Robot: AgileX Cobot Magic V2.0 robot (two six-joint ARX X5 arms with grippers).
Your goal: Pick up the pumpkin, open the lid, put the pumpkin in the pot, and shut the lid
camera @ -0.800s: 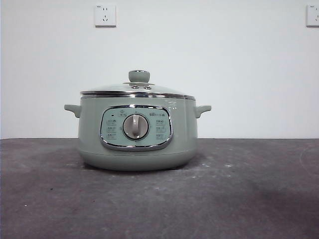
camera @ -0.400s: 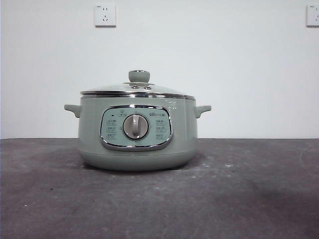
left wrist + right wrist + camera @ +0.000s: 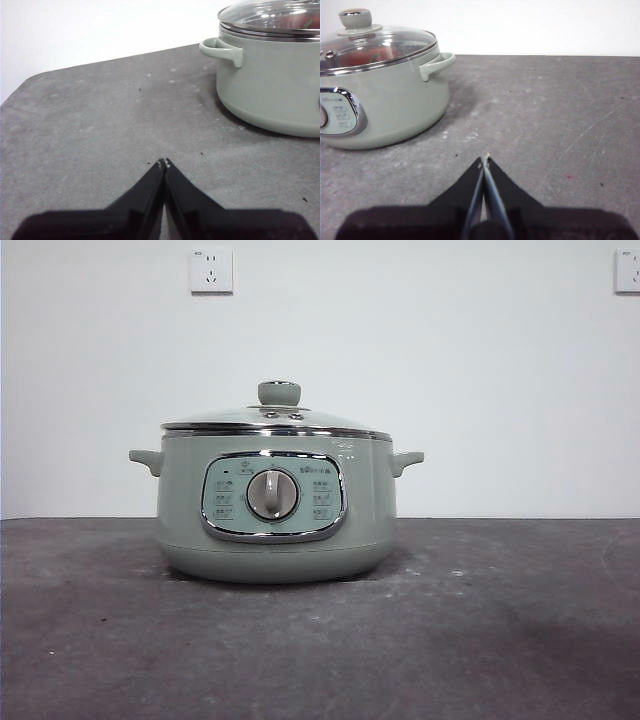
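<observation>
The sage-green pot (image 3: 275, 510) stands in the middle of the dark table, its dial facing the front camera. The glass lid (image 3: 275, 418) with its green knob rests shut on the rim. Through the glass, the orange-red pumpkin (image 3: 367, 56) shows inside the pot (image 3: 380, 105) in the right wrist view; a reddish patch under the lid (image 3: 272, 17) shows in the left wrist view. My left gripper (image 3: 164, 162) is shut and empty, low over the table beside the pot (image 3: 270, 85). My right gripper (image 3: 484, 159) is shut and empty on the pot's other side. Neither arm appears in the front view.
Grey scuffed table (image 3: 480, 640) stretches on both sides of the pot. Its rounded far corner (image 3: 30, 82) shows in the left wrist view. A white wall with two power sockets (image 3: 211, 271) stands behind.
</observation>
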